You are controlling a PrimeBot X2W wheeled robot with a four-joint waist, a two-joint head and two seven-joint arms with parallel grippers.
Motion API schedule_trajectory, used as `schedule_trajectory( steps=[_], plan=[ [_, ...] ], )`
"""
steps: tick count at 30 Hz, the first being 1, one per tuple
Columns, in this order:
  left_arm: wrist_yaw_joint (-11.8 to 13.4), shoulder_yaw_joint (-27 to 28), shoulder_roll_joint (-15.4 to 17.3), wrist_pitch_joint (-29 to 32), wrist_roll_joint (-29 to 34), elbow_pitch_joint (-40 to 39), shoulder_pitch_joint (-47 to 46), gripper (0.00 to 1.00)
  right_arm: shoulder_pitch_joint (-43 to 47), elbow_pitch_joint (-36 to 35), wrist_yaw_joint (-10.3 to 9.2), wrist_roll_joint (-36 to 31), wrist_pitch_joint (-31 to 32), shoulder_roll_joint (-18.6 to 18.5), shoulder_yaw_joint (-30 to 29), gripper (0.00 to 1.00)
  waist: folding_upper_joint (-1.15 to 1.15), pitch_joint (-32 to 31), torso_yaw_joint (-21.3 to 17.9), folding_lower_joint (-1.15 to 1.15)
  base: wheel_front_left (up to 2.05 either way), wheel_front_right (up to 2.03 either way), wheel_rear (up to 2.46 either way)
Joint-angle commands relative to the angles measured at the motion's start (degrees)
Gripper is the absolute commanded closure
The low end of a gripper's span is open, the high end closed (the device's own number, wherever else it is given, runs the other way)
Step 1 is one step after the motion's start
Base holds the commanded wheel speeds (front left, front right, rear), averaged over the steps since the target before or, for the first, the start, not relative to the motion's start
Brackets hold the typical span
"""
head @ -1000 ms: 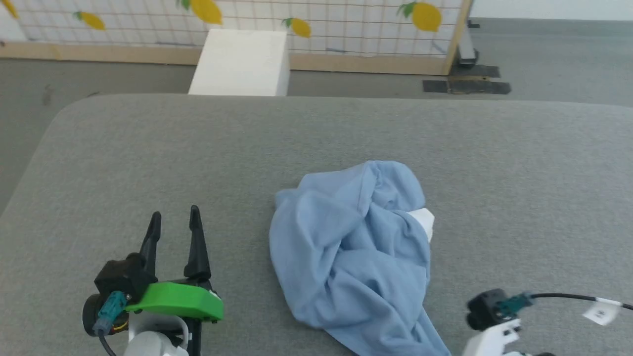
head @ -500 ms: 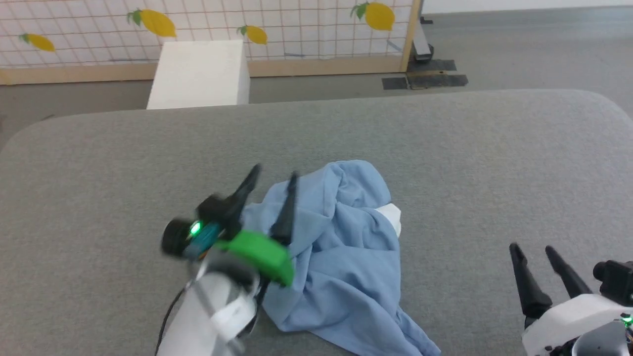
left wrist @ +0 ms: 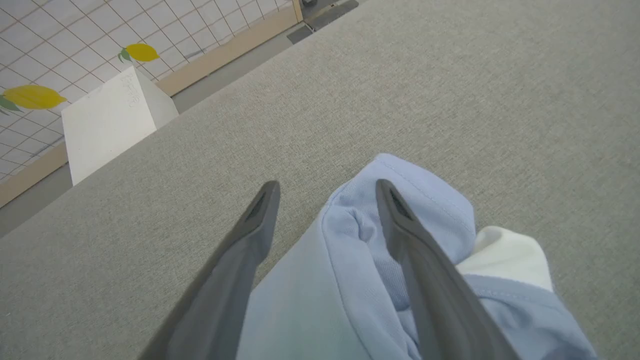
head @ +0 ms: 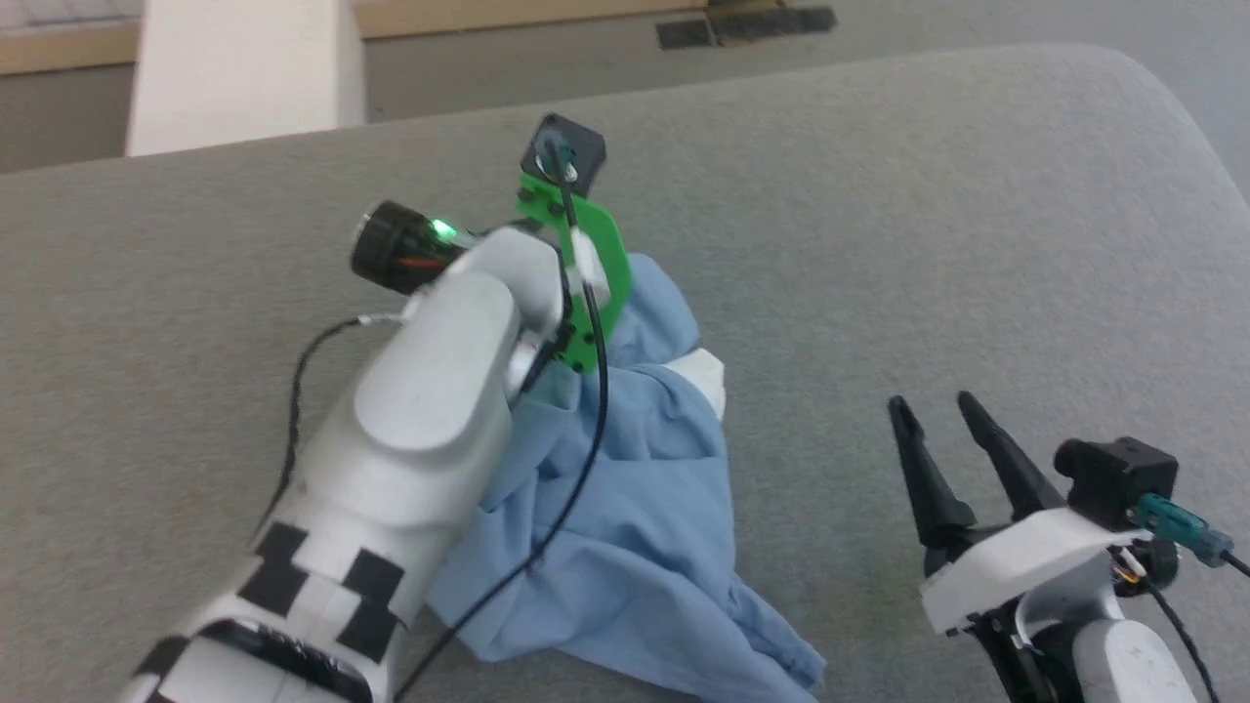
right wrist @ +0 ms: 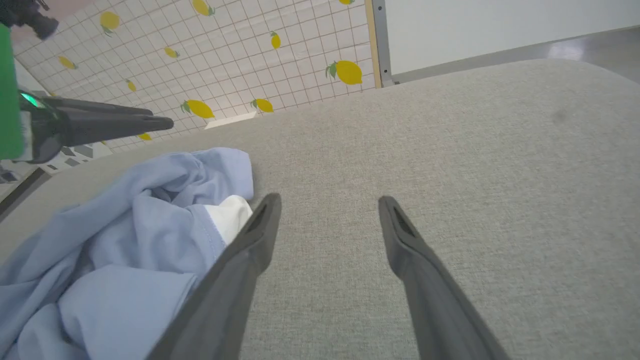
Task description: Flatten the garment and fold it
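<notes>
The garment (head: 635, 517) lies crumpled on the grey table, light blue with a white part (head: 705, 376) at its right edge. My left arm (head: 439, 391) reaches over it from the near left. In the left wrist view my left gripper (left wrist: 326, 186) is open above the garment's (left wrist: 435, 200) far bunch, its right finger over a blue fold beside the white part (left wrist: 505, 255). My right gripper (head: 933, 405) stands open to the right of the cloth, nothing between its fingers. The right wrist view shows this right gripper (right wrist: 330, 201) over bare table, with the garment (right wrist: 125, 225) at its left.
The grey padded table (head: 879, 195) has rounded far corners, with bare surface right of and beyond the cloth. A white box (head: 234, 68) stands on the floor past the far edge. A lemon-print grid wall (right wrist: 225, 55) lies behind it.
The head camera has tilted down and turned. My left arm moved forward and right, over the garment. My right gripper came up into view, open and apart from the cloth.
</notes>
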Motion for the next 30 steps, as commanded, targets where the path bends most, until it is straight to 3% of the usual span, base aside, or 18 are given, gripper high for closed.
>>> schedule_trajectory(
  steps=[1, 11, 12, 13, 14, 17, 25, 30],
  plan=[
    [-0.3, -0.1, 0.5, 2.2, 0.6, 1.7, -2.1, 0.00, -1.5, 0.5, -0.09, 0.7, -0.7, 0.1, 0.9, 0.00, 0.00, 5.9, -6.2, 0.00, 0.00, 0.00, 0.00],
    [-1.6, -1.2, 1.6, 17.3, -0.3, 12.1, -7.2, 0.00, -4.3, 2.4, -0.09, 0.1, -4.8, 0.1, 2.5, 0.00, 0.00, 7.7, -9.7, 0.00, 0.00, 0.00, 0.00],
    [-1.7, -1.3, 1.6, 19.4, -0.6, 13.1, -6.9, 0.24, -4.4, 2.4, -0.09, 0.1, -5.1, 0.1, 2.5, 0.00, 0.00, 7.7, -9.7, 0.00, 0.00, 0.00, 0.00],
    [-2.0, -1.5, 1.5, 20.9, -1.0, 13.7, -6.6, 0.75, -4.4, 2.5, -0.09, 0.0, -5.2, 0.1, 2.5, 0.00, 0.00, 7.6, -9.6, 0.00, 0.00, 0.00, 0.00],
    [-2.5, -1.6, 1.4, 22.2, -1.4, 13.9, -6.3, 1.00, -4.4, 2.6, -0.09, 0.0, -5.4, 0.1, 2.3, 0.00, 0.00, 7.4, -9.2, 0.00, 0.00, 0.00, 0.00],
    [-3.5, -1.7, 1.2, 19.4, -2.3, 11.6, -6.2, 1.00, -4.2, 2.7, -0.09, -0.1, -5.4, 0.1, 1.7, 0.00, 0.00, 6.7, -7.7, 0.00, 0.00, 0.00, 0.00],
    [-4.0, 4.2, 0.3, -8.5, -8.4, 0.6, -6.4, 1.00, -3.5, 2.0, -0.09, -1.9, -3.5, 0.1, 0.1, 0.00, 0.00, 0.7, -0.4, 0.00, 0.00, 0.00, 0.00],
    [-2.7, 7.5, 0.4, -17.9, -11.2, -3.7, -4.3, 1.00, -2.0, 0.7, -0.09, -2.5, -1.7, 0.1, -0.8, 0.00, 0.00, -3.9, 4.0, 0.00, 0.00, 0.00, 0.00]
  ],
)
